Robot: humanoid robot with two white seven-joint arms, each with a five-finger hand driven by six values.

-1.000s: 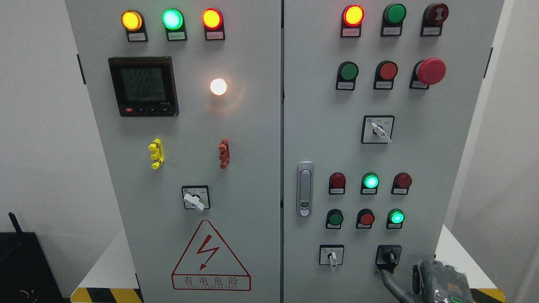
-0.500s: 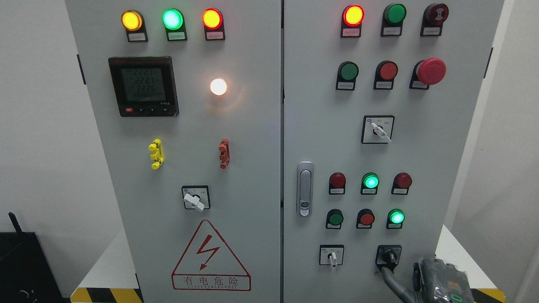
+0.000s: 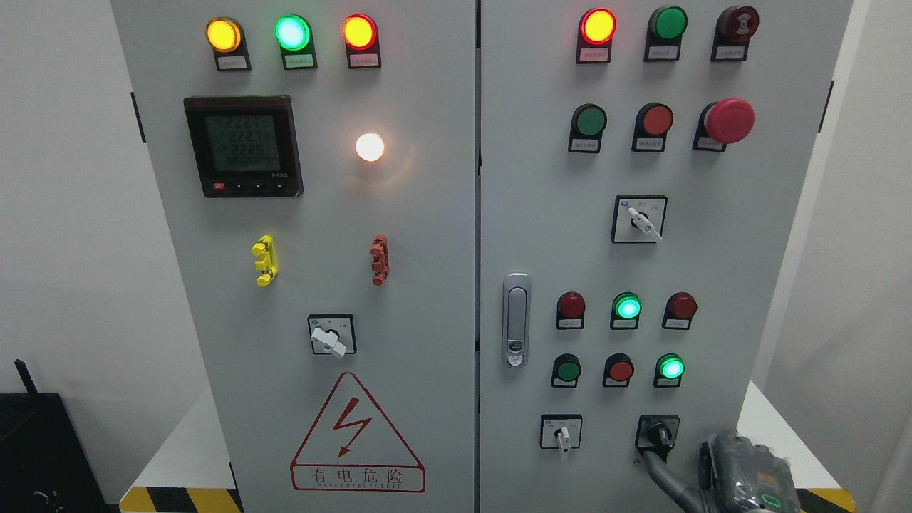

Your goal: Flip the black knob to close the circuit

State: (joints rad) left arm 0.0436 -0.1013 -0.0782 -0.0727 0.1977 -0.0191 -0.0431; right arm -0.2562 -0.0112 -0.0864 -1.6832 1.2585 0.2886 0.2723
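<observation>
One hand in view: right hand (image 3: 719, 474) at the bottom right corner, arm entering from the right. Left hand not in view. Black knob (image 3: 659, 434) sits low on the right door of the cabinet (image 3: 442, 214), right of the small white switch (image 3: 563, 434). Knob lies just up and left of the hand; one finger (image 3: 659, 476) reaches up to just under it, contact unclear. Knob handle looks roughly vertical, tilted a little. Rest of the fingers mostly cut off by the frame edge, so open or closed: cannot tell. Knob looks not yet gripped.
</observation>
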